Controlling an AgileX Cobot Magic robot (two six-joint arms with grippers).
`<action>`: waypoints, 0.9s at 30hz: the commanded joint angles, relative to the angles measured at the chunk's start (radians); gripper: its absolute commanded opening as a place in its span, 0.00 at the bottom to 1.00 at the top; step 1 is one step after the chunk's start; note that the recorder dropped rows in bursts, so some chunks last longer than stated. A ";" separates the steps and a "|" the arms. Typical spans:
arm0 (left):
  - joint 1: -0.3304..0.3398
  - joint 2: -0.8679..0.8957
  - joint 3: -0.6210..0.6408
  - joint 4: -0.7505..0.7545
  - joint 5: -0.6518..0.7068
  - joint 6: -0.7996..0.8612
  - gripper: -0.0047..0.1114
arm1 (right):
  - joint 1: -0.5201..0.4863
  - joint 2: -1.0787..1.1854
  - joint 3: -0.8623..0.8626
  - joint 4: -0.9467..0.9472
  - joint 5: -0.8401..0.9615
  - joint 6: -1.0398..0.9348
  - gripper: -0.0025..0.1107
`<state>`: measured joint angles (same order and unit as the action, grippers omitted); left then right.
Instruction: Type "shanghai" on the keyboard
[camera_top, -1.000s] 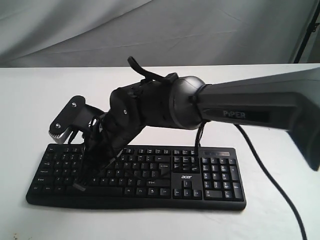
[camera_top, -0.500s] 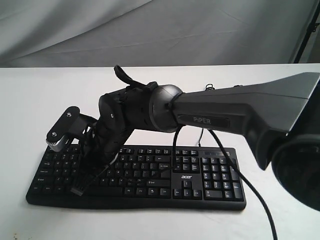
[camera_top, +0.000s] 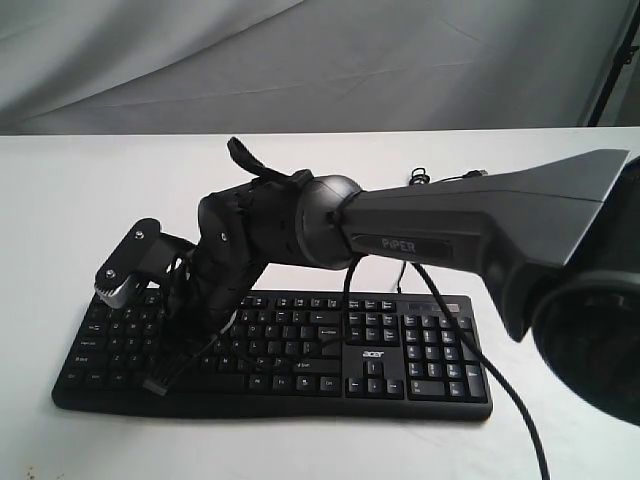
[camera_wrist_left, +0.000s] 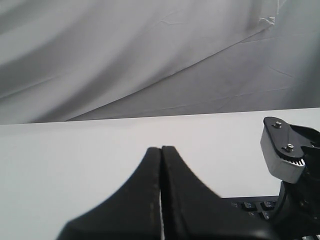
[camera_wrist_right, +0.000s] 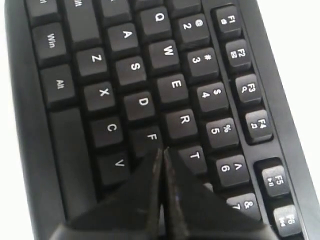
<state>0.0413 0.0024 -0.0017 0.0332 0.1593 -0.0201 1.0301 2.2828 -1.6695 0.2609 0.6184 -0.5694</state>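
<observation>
Left hand, its fingers pressed together, points out across the white desk, a sight only its own wrist camera catches. The exterior view shows the wide black plastic keyboard flat on the desk in the foreground, with the grey right arm reaching across to its left half. The right wrist camera alone reveals the right hand closed tight, tip beside the F key.

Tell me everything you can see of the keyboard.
The keyboard is a wide, black, plastic-looking full-size board with white legends, a number pad at its right end in the exterior view and a small white acer logo. It lies flat on the white table. The right claw, shut, points over the keys near F; contact cannot be told.
</observation>
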 joint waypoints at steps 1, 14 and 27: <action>-0.006 -0.002 0.002 -0.007 -0.005 -0.003 0.04 | -0.005 -0.010 -0.004 -0.004 -0.004 -0.010 0.02; -0.006 -0.002 0.002 -0.007 -0.005 -0.003 0.04 | -0.010 -0.077 0.035 -0.056 0.016 0.021 0.02; -0.006 -0.002 0.002 -0.007 -0.005 -0.003 0.04 | -0.018 -0.073 0.067 -0.037 -0.012 0.021 0.02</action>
<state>0.0413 0.0024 -0.0017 0.0332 0.1593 -0.0201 1.0188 2.2136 -1.6084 0.2194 0.6191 -0.5519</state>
